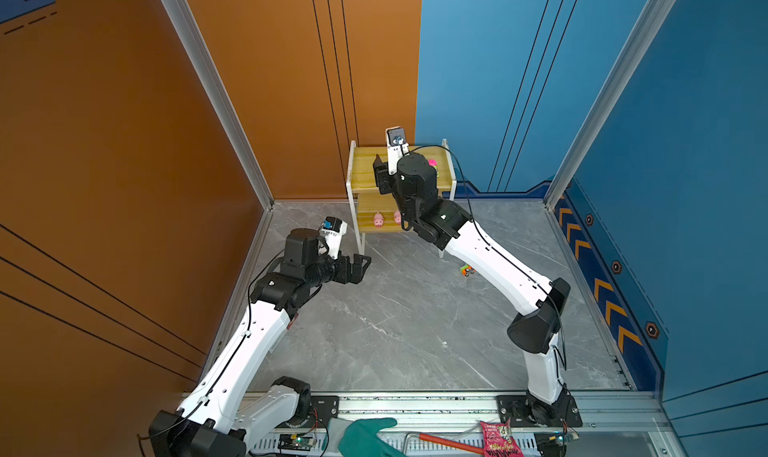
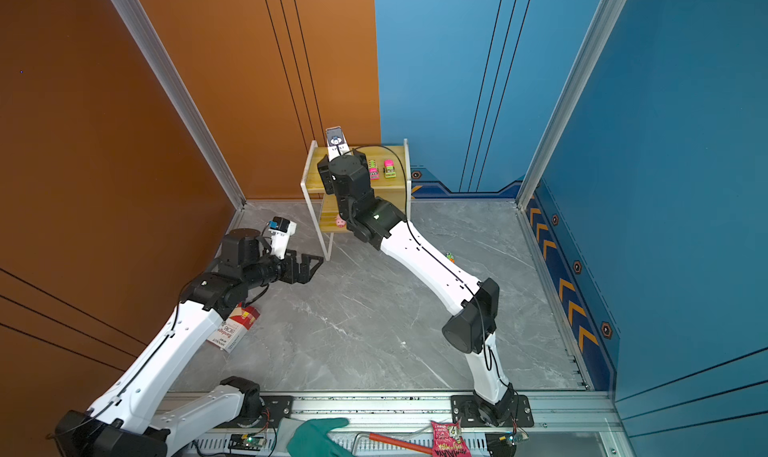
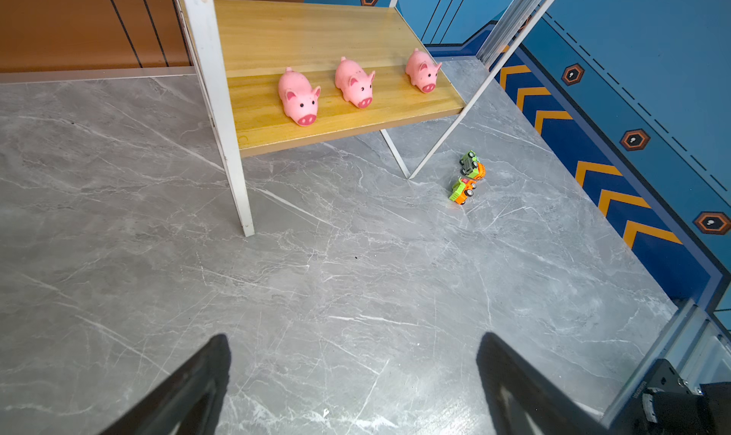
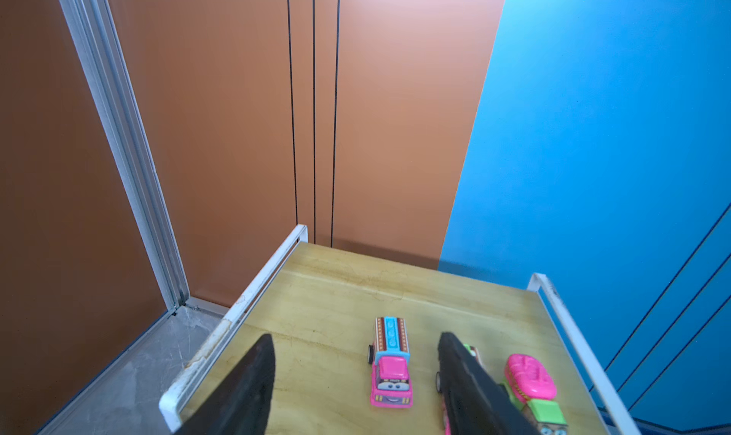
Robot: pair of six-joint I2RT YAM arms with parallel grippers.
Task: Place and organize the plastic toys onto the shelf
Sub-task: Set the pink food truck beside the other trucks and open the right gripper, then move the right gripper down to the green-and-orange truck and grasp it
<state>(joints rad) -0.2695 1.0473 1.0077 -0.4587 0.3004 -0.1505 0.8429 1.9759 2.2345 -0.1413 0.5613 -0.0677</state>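
The shelf (image 1: 365,164) stands at the back wall. My right gripper (image 4: 356,336) hangs open over its top board (image 4: 336,294). A pink truck with a blue back (image 4: 389,360) stands free between the fingers. Beside it are a truck (image 4: 472,352) half hidden by one finger and a pink-and-green truck (image 4: 530,377). Three pink pigs (image 3: 298,96) (image 3: 355,82) (image 3: 422,71) line the lower board (image 3: 316,37). Two green-and-orange trucks (image 3: 471,165) (image 3: 463,190) lie on the floor by the shelf's leg. My left gripper (image 3: 354,337) is open above bare floor, left of the shelf.
A red-and-white bandage box (image 2: 235,330) lies under my left arm. At the front rail are a teal glove (image 1: 365,434), a red-handled tool (image 1: 449,442) and a pink snack packet (image 1: 496,438). Orange and blue walls close in the grey marble floor (image 1: 395,330).
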